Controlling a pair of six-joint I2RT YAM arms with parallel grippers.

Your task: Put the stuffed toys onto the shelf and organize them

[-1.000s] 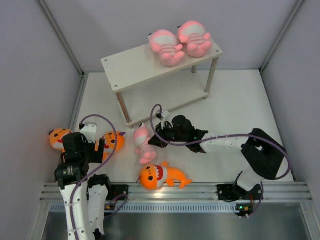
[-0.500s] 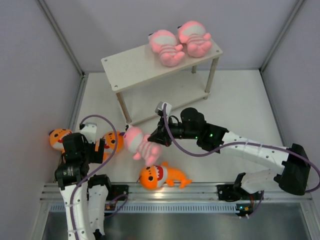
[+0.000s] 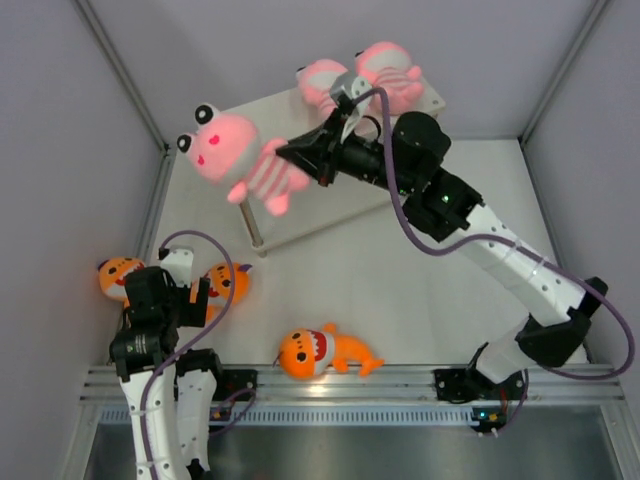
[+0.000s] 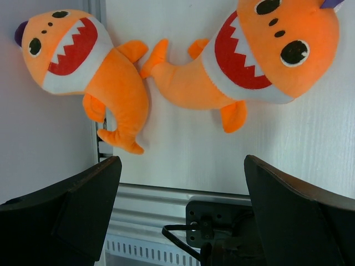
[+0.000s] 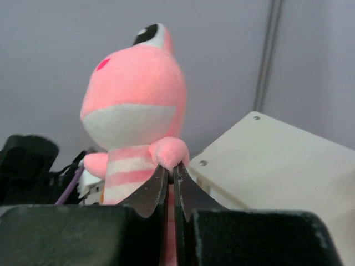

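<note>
My right gripper (image 3: 296,157) is shut on a limb of a pink striped toy (image 3: 240,155) and holds it high over the left end of the pale wood shelf (image 3: 250,130). In the right wrist view the pink toy (image 5: 136,111) hangs at my shut gripper (image 5: 172,169), with the shelf top (image 5: 277,160) to its right. Two more pink toys (image 3: 360,85) lie on the shelf's right end. My left gripper (image 4: 180,194) stands open over the table, above two orange sharks (image 4: 94,72) (image 4: 260,55). A third shark (image 3: 322,352) lies near the front rail.
Grey walls close in the white table (image 3: 470,230) on three sides. A metal rail (image 3: 400,380) runs along the front edge with both arm bases. The shelf's lower tier (image 3: 350,190) is partly hidden behind my right arm.
My right arm has lifted the pink toy from the table near the front up and back, to above the shelf's left end. The left arm has not moved.
</note>
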